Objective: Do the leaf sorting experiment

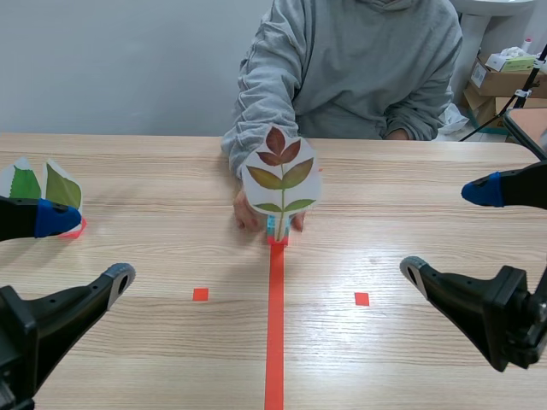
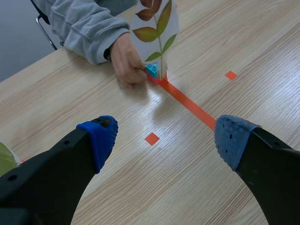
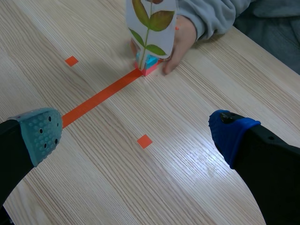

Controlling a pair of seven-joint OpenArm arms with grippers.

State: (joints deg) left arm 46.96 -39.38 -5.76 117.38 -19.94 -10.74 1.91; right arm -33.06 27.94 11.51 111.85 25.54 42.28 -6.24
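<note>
A compound-leaf card (image 1: 281,178) stands upright in a small blue-and-pink holder (image 1: 276,231) at the far end of the tape line. A person's hand (image 1: 246,212) rests against the holder. The card (image 2: 156,23) and holder (image 2: 153,71) lie well ahead of my left gripper (image 2: 164,136), which stands open over bare table. My right gripper (image 3: 138,131) is open too, with the card (image 3: 149,18) and holder (image 3: 148,63) ahead of it. Two green leaf cards (image 1: 41,183) stand at the far left, just behind the left gripper's upper finger.
The person in a grey sweater (image 1: 359,60) sits across the table. Cardboard boxes (image 1: 502,79) are stacked at the back right. Wooden table (image 1: 171,359) stretches between the two grippers.
</note>
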